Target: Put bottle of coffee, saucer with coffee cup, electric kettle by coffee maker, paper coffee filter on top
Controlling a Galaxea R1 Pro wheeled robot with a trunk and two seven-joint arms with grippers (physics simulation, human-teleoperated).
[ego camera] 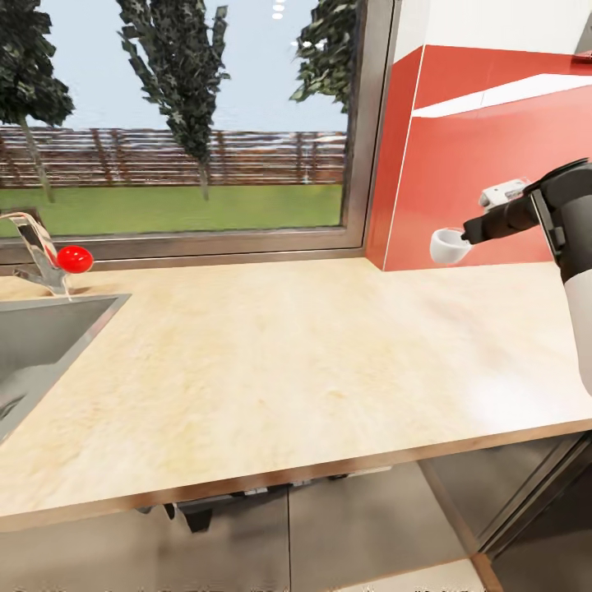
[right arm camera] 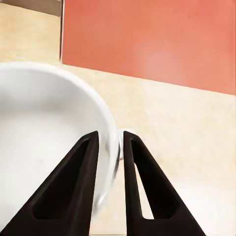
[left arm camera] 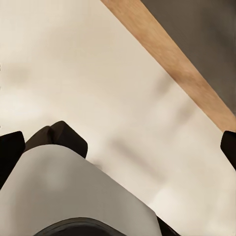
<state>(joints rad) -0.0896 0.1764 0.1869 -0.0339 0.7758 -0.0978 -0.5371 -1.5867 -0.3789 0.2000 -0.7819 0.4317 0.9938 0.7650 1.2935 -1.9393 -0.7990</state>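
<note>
One long desk point(ego camera: 271, 362) of pale, faintly mottled wood lay below a window, a red glossy wall panel point(ego camera: 485, 156) at its far right. One steel sink point(ego camera: 41, 345) was sunk at its left. The right fingers point(right arm camera: 110, 142) clamped the rim of one smooth white cup point(ego camera: 448, 245), held above the desk beside the panel. The left fingers point(left arm camera: 12, 147) were released.

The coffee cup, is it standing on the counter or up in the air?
In the air: the right gripper holds the coffee cup above the countertop.

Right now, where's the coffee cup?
In the head view the coffee cup is held at right by the right gripper, above the countertop, before the red wall panel.
</note>
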